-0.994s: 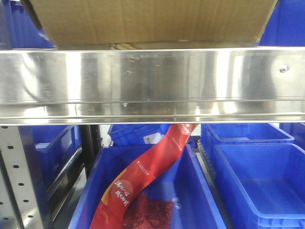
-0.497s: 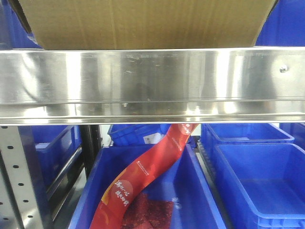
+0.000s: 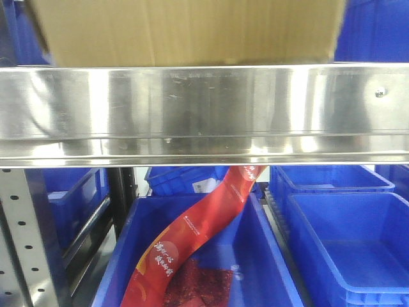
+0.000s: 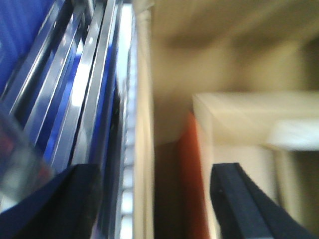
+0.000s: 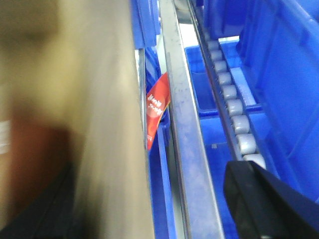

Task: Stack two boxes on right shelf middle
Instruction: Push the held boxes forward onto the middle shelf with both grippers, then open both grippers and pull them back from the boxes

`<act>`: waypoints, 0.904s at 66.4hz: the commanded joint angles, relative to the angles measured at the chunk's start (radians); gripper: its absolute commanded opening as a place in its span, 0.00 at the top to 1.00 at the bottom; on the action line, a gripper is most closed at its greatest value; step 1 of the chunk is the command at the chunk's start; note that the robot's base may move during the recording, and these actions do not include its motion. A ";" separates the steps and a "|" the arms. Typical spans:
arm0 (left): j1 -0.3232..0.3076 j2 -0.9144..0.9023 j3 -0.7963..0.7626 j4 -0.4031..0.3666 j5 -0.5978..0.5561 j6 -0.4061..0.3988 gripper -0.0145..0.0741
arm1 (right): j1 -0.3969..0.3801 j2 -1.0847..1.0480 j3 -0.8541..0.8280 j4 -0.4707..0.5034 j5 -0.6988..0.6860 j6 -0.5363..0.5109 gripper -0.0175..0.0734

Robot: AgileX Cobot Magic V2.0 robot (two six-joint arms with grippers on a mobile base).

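Front view: brown box sits just above the steel shelf rail, blue bins below. Left gripper spread wide, a box wall between its fingers. Right gripper blurred, box wall close at its left; cannot tell its state.

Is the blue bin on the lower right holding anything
No, the blue bin on the lower right shows only its bare blue floor and walls in the front view.

Front view: level, close to the shelf rail, box above, bins below. Left wrist: very close, blurred, looking along the box edge beside the rail. Right wrist: close along the rail. Red packet shared by the front and right-wrist views.
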 commanded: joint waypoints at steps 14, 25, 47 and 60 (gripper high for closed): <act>0.005 -0.021 -0.012 -0.011 0.002 0.002 0.55 | -0.007 -0.050 -0.041 0.012 0.121 -0.146 0.54; 0.001 -0.021 0.040 -0.026 0.044 0.002 0.97 | -0.007 -0.050 0.012 0.076 0.077 -0.202 0.98; -0.002 -0.196 0.446 -0.041 -0.302 0.002 0.96 | -0.011 -0.170 0.391 0.081 -0.368 -0.210 0.99; 0.085 -0.361 0.730 -0.138 -0.571 -0.007 0.96 | -0.037 -0.329 0.670 0.081 -0.622 -0.160 0.99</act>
